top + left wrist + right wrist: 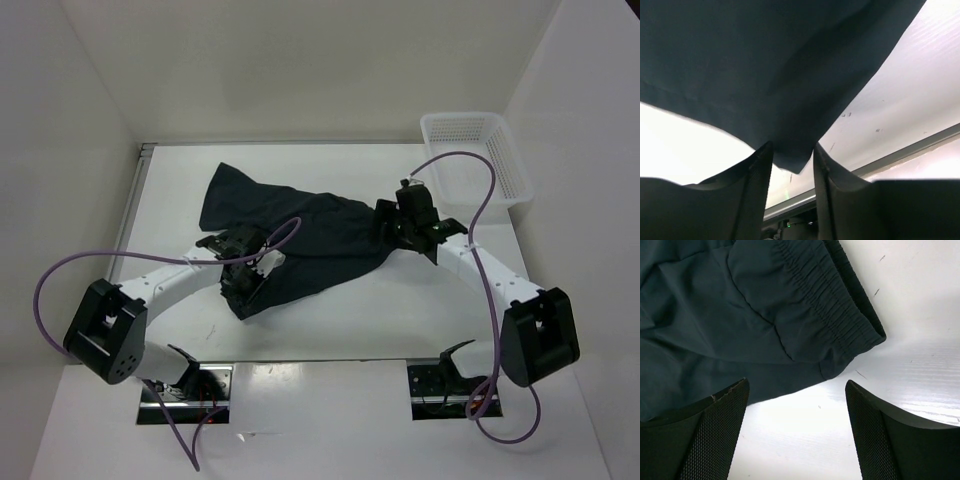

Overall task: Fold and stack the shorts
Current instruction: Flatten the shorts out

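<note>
The dark navy shorts point(310, 235) lie spread and rumpled across the middle of the white table. My left gripper point(243, 285) is at their near left corner. In the left wrist view that cloth corner point(795, 160) sits between my slightly parted fingers, and the left gripper point(792, 150) is not clamped on it. My right gripper point(392, 228) is at the right end of the shorts. In the right wrist view it point(796, 385) is wide open above bare table, just short of the gathered waistband point(830, 300).
A white mesh basket point(515, 165) stands at the far right corner of the table. White walls close the table at the back and sides. Purple cables loop beside both arms. A metal strip point(900, 155) runs along the table's edge.
</note>
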{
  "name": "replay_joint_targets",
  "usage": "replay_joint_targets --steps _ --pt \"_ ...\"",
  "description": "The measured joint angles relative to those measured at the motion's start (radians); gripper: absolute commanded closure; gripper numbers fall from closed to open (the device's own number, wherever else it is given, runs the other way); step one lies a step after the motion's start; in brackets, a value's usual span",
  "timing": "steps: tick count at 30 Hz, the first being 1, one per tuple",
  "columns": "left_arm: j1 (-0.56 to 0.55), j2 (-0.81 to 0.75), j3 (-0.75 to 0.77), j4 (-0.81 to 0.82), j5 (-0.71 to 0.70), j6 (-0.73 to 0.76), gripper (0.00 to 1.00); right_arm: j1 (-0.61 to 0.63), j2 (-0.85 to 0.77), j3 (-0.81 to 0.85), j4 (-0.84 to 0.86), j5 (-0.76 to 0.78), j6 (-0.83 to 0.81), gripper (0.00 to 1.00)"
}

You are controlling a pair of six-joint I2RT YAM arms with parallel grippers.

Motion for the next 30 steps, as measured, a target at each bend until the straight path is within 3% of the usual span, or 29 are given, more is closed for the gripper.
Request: replay_joint_targets --steps 2,9,16,20,21,22,24,25,26,28,30 --pt "0.000 0.004 0.000 -0.002 0.000 0.000 0.45 0.000 0.023 -0.003 0.014 0.009 0.010 0.18" --pt "-0.078 0.024 0.000 -0.002 0.003 -0.002 0.37 0.000 0.215 -0.012 0.022 0.074 0.072 0.18" --pt "-0.174 0.090 -0.022 0.034 -0.024 -0.001 0.32 0.000 0.226 -0.021 0.069 0.150 0.152 0.18" --pt "-0.176 0.110 -0.053 0.072 -0.089 -0.003 0.55 -0.007 0.253 -0.021 0.095 0.190 0.179 0.18" --pt "-0.176 0.110 -0.054 0.075 -0.096 -0.001 0.70 -0.009 0.264 -0.022 0.106 0.189 0.182 0.20" --pt "-0.176 0.110 -0.055 0.077 -0.099 -0.004 0.78 -0.012 0.272 -0.023 0.121 0.189 0.184 0.24" --pt "-0.176 0.108 -0.060 0.079 -0.108 -0.002 0.93 -0.017 0.287 -0.026 0.145 0.184 0.190 0.50" --pt "-0.177 0.107 -0.062 0.080 -0.112 -0.001 1.00 -0.018 0.296 -0.026 0.156 0.181 0.188 0.76" --pt "-0.177 0.104 -0.065 0.082 -0.114 -0.003 1.00 -0.019 0.308 -0.026 0.169 0.179 0.188 0.87" --pt "-0.172 0.094 -0.071 0.087 -0.115 -0.002 1.00 -0.019 0.332 -0.023 0.169 0.176 0.198 1.00" --pt "-0.154 0.087 -0.074 0.085 -0.117 -0.002 1.00 -0.019 0.347 -0.021 0.152 0.178 0.208 1.00"
